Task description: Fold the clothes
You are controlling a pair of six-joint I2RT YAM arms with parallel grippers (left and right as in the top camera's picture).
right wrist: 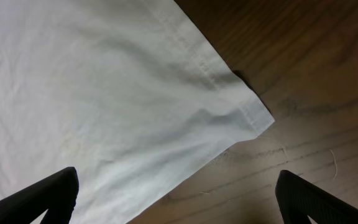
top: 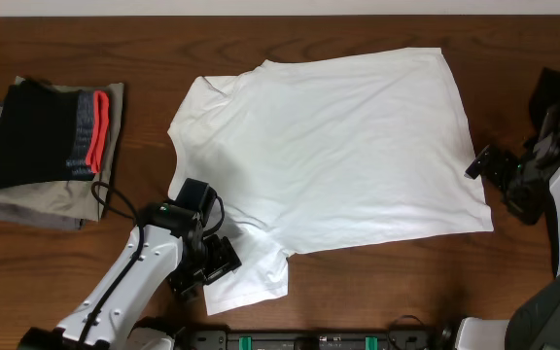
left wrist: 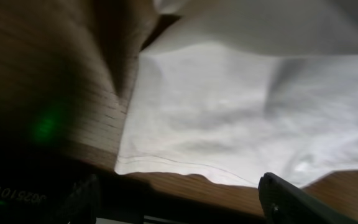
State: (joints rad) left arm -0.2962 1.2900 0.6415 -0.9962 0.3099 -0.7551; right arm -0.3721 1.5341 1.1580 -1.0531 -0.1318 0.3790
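The white T-shirt lies spread flat on the wooden table, collar to the left, one sleeve reaching toward the front edge. My left gripper sits low over that sleeve's left edge. In the left wrist view the left gripper is open, with bare wood between its fingers and the sleeve hem just beyond. My right gripper hovers at the shirt's right hem. In the right wrist view the right gripper is open wide over the hem's edge, the hem corner ahead of it.
A folded stack stands at the far left: a black garment with a red-and-grey band on olive-grey garments. A black cable runs beside the left arm. A rail runs along the table's front edge.
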